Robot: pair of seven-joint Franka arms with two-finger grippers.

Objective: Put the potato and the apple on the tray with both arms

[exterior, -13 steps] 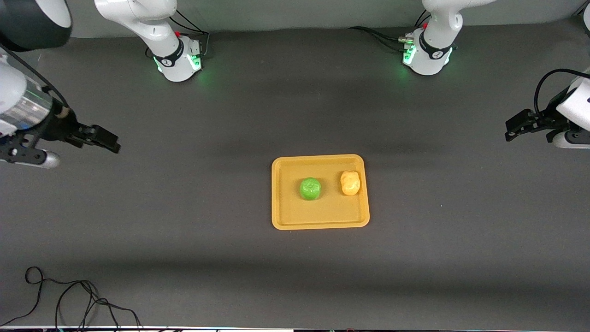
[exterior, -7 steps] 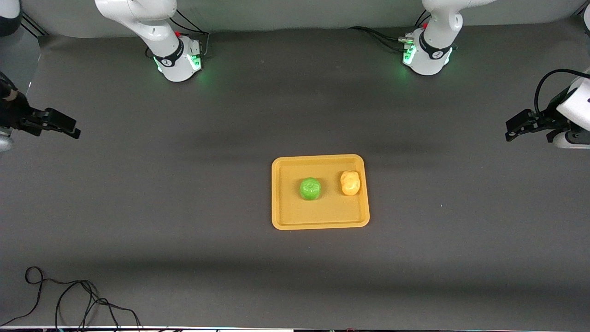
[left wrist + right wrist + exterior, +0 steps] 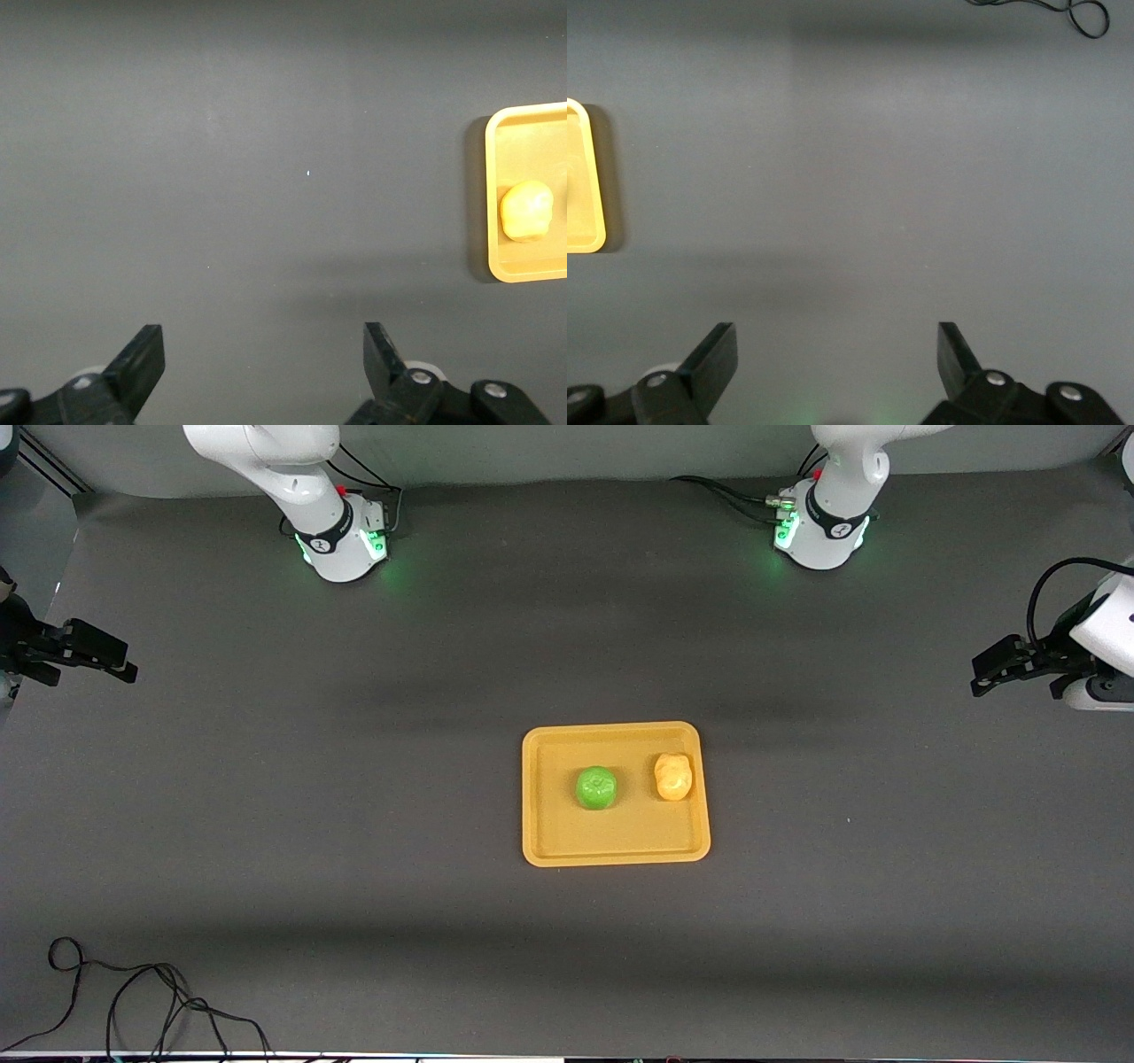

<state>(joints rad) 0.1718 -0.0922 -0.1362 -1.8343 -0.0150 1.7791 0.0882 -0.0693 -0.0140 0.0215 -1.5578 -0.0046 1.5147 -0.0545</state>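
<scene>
The yellow-orange tray [image 3: 554, 841] lies at the table's middle. On it sit the green apple [image 3: 596, 788] and, beside it toward the left arm's end, the yellow-orange potato [image 3: 672, 777]. My left gripper [image 3: 983, 676] hangs open and empty over the table's left-arm end, well apart from the tray. My right gripper [image 3: 120, 664] hangs open and empty over the right-arm end. The left wrist view shows its open gripper [image 3: 264, 363], the tray's end [image 3: 493, 204] and the potato [image 3: 526, 210]. The right wrist view shows its open gripper [image 3: 836, 359] and a tray corner [image 3: 585, 232].
The two arm bases [image 3: 341, 540] [image 3: 819, 531] stand along the table's edge farthest from the front camera. A black cable [image 3: 133, 1001] lies coiled at the near corner toward the right arm's end; it also shows in the right wrist view [image 3: 1085, 13].
My right gripper has drawn back from the table toward the right-arm end. The left arm, tray, apple and potato have not moved.
</scene>
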